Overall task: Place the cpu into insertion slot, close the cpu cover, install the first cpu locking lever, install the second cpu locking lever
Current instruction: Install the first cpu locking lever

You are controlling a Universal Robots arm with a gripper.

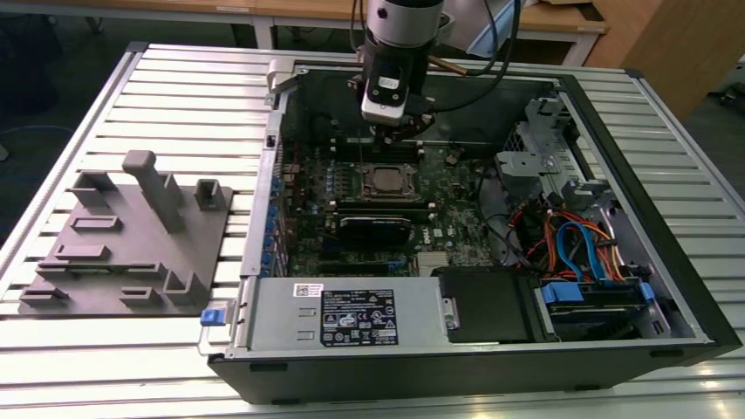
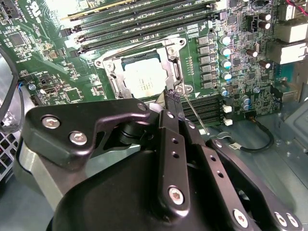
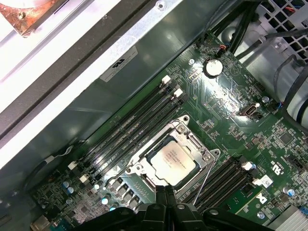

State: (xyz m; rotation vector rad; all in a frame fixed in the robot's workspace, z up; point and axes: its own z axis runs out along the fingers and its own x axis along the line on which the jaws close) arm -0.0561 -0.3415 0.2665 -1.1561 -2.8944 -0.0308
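- First, in the exterior view, we are looking at the gripper [image 1: 393,137] hanging inside the open computer case [image 1: 466,371], just above the cpu [image 1: 382,182] on the motherboard [image 1: 448,223]. The case walls are hemming it in. A tangle of cables [image 1: 570,240] is lying to the exterior view's right, and a grey fixture block [image 1: 128,244] is sitting well apart on the slatted table [image 1: 117,367].
- In the second wrist view, we are seeing the fingers [image 2: 171,103] pressed narrowly together with nothing visible between them. Their tip is sitting at the rim of the insertion slot [image 2: 109,67], where the cpu cover [image 2: 174,70] is lying flat around the cpu. A thin locking lever [image 2: 195,113] is slanting away just beside the fingers.
- In the first wrist view, memory slots [image 3: 130,130] are crowding two opposite sides of the insertion slot, and the case wall [image 3: 96,72] is rising beyond one set of them. Lower board is lying open on the other sides.
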